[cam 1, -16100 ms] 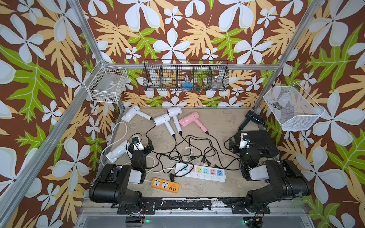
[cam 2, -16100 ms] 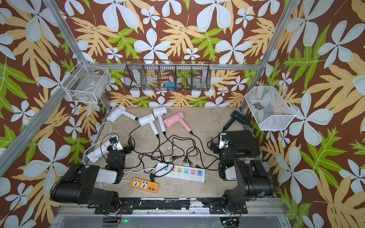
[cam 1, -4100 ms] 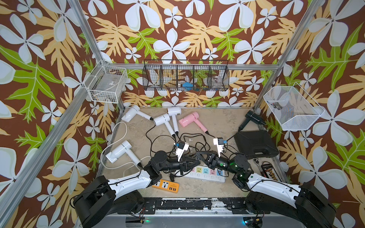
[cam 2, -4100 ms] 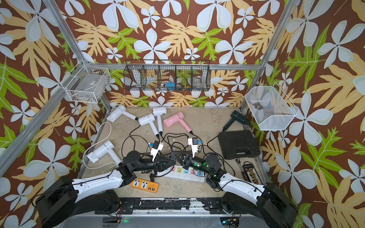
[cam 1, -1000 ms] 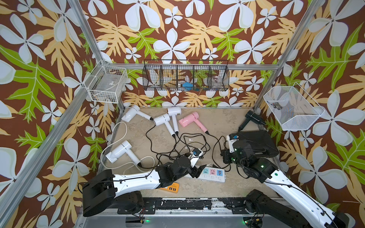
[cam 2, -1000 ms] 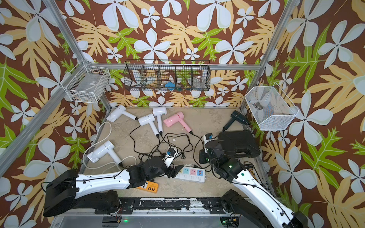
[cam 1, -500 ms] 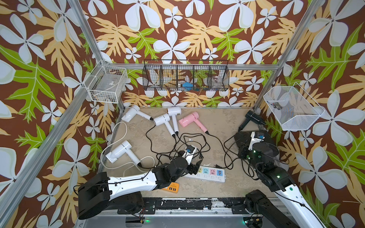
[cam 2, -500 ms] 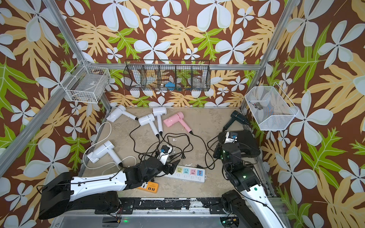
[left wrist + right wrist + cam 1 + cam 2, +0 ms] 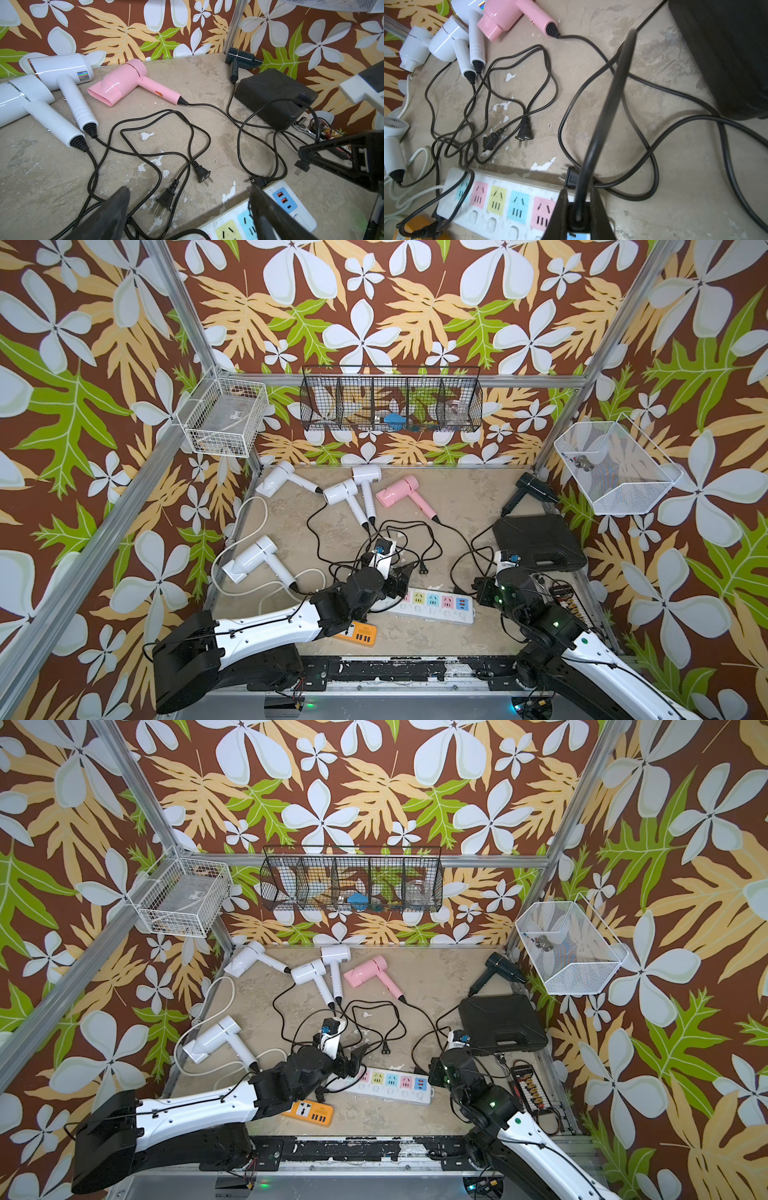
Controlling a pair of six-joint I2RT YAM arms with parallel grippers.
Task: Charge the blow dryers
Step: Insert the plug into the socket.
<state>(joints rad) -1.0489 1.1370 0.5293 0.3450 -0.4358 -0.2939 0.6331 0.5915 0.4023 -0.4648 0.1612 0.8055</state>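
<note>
the cell is being enclosed by brown wallpaper [image 9: 124, 344] printed with white flowers and green and tan leaves. a scuffed beige floor [image 9: 465, 497] is being lit evenly, and three wire baskets [image 9: 224, 418] are being carried on the aluminium frame [image 9: 183, 310].

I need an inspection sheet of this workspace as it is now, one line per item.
Surface: table worn, chipped patches.
Job's things: four white dryers, pink dryer, black dryer lying down.
Clutter: black case, orange power strip.
Grippers: left gripper open, empty; right gripper shut on plug, prongs bare.
Cables: black cords tangled; loose plugs lying beside white power strip.
Surroundings: floral walls, three wire baskets.
</note>
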